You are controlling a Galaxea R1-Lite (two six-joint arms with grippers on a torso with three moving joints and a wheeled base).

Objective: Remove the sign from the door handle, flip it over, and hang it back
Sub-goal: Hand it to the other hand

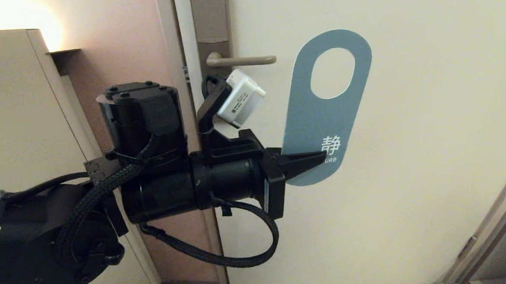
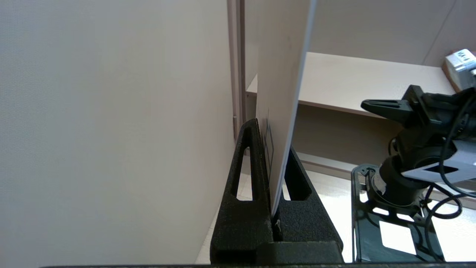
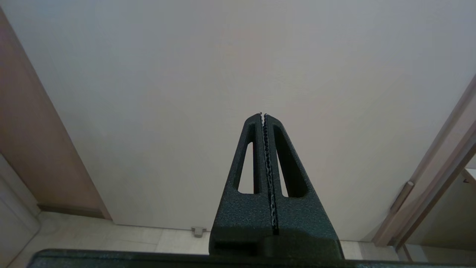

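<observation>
**Sign off the handle, not yet rehung**

The left gripper [image 1: 319, 159] has its fingers clenched on the lower end of the one sign [image 1: 327, 112], held at centre frame, blue face showing, right of the single door handle [image 1: 242, 60] and clear of it. Removal looks done; rehanging remains. The right gripper [image 3: 263, 115] is parked, fingers pressed together, empty.

— Where's the sign [image 1: 321, 121] just now?
— Off the door handle [image 1: 242, 60], out to its right, blue face showing, white lettering near its lower end, held upright with a slight tilt.
— And the handle?
— A slim beige lever, level, on its narrow plate, nothing hanging from it
</observation>
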